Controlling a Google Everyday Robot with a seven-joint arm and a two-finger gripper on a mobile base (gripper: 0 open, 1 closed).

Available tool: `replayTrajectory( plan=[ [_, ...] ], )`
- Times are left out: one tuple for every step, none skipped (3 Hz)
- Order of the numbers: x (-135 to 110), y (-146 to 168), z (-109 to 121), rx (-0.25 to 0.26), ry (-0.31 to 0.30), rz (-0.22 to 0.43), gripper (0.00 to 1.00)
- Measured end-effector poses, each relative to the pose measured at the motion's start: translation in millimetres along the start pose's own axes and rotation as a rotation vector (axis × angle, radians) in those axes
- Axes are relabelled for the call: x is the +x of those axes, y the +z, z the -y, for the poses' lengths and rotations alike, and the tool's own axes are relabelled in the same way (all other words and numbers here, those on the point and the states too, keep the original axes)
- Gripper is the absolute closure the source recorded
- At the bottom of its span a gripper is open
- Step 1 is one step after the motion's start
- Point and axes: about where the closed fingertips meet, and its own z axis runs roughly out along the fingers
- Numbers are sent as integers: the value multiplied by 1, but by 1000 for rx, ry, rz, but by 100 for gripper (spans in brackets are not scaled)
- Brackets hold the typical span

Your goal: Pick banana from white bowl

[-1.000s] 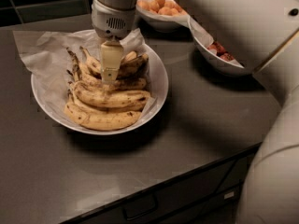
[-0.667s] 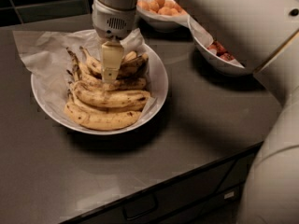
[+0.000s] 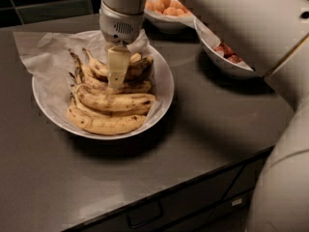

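**Gripper moved slightly, banana (image 3: pixel 99 67) not lifted**

Within the white bowl (image 3: pixel 96 135), the curved banana lies mid-pile on the paper (image 3: pixel 34 57). Just behind, the gripper (image 3: pixel 117 76) stays lowered onto it; whether it grips, I cannot tell. Lifting out remains.

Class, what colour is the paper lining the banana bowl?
White paper, clearest in the camera view; the gripper hangs over the white bowl.
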Motion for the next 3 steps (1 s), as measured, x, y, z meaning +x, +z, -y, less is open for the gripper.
replayTrajectory(
  plan=[
    [5,2,1,-1,13,0,37],
    [7,3,2,-3,17,-4,40],
    [9,6,4,-11,21,-6,42]
  ],
)
